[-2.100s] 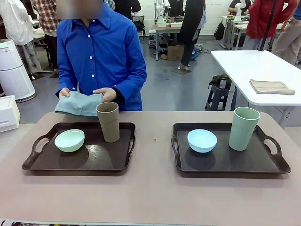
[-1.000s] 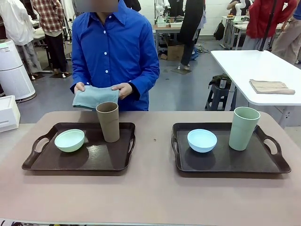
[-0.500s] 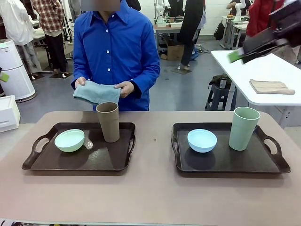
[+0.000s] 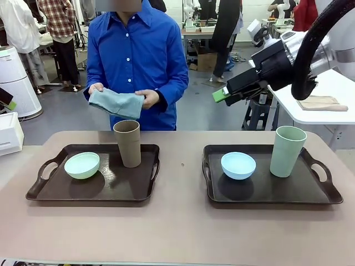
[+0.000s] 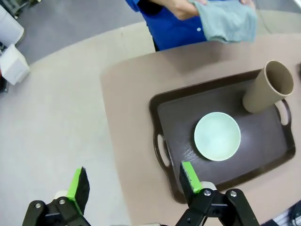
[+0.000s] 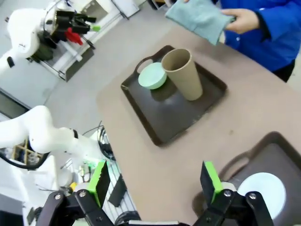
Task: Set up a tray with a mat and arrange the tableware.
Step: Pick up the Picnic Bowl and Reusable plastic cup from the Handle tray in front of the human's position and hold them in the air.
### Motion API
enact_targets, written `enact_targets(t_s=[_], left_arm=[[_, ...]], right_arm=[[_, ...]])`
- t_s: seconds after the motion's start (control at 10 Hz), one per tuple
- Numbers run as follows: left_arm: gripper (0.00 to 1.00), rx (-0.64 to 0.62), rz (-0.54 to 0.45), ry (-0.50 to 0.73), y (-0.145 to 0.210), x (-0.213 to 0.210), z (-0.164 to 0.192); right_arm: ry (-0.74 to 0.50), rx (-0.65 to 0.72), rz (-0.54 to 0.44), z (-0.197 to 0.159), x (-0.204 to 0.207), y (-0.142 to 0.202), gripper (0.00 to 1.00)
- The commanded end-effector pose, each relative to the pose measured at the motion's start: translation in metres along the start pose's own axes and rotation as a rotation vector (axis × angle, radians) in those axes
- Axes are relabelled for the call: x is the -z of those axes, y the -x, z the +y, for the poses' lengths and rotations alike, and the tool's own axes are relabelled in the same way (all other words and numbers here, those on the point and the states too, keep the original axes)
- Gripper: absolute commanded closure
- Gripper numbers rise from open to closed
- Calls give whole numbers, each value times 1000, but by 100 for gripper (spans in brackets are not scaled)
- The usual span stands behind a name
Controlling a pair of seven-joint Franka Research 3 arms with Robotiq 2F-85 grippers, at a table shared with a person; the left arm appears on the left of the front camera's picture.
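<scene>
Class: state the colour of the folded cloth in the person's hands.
The folded cloth is dusty blue-grey, clearest in the front view.

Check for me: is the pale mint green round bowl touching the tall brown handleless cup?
Apart. The left wrist view shows bare floor of the dark brown tray between the pale mint green bowl and the tall brown cup.

White right arm (image 4: 289, 45), black cable (image 4: 308, 51), possibly sheathed.

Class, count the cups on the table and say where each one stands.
2. The brown cup stands at the back of the left tray; the pale green cup stands at the back right of the right tray. None appears hidden.
</scene>
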State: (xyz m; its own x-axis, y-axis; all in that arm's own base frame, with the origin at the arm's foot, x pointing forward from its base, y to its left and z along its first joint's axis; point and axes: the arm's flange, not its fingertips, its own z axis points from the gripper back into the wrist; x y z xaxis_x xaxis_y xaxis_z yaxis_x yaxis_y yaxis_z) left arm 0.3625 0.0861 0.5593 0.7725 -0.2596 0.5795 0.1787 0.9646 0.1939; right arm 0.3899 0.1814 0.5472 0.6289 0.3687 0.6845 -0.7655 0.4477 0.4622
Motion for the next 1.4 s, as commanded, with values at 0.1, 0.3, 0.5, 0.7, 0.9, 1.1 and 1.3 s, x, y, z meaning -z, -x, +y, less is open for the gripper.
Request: enact_targets(t_s=[0.1, 0.3, 0.5, 0.7, 0.9, 1.1, 1.3], left_arm=[[0, 12, -14, -13, -2, -3, -4], [0, 24, -6, -1, -2, -2, -3], [0, -39, 58, 100, -15, 13, -31], [0, -13, 212, 254, -26, 44, -73], [0, -72, 311, 333, -14, 68, -90], [0, -151, 347, 316, 1, 77, -93], [0, -160, 365, 277, 11, 87, -91]], right_arm=[[79, -24, 1, 3, -15, -3, 0], [79, -24, 1, 3, -15, -3, 0], [105, -178, 88, -10, -1, -10, 0], [13, -378, 247, -43, 53, -31, 0], [-131, -544, 268, -73, 109, -46, 0], [-305, -608, 273, -93, 166, -52, 0], [-411, -654, 246, -95, 209, -56, 0]])
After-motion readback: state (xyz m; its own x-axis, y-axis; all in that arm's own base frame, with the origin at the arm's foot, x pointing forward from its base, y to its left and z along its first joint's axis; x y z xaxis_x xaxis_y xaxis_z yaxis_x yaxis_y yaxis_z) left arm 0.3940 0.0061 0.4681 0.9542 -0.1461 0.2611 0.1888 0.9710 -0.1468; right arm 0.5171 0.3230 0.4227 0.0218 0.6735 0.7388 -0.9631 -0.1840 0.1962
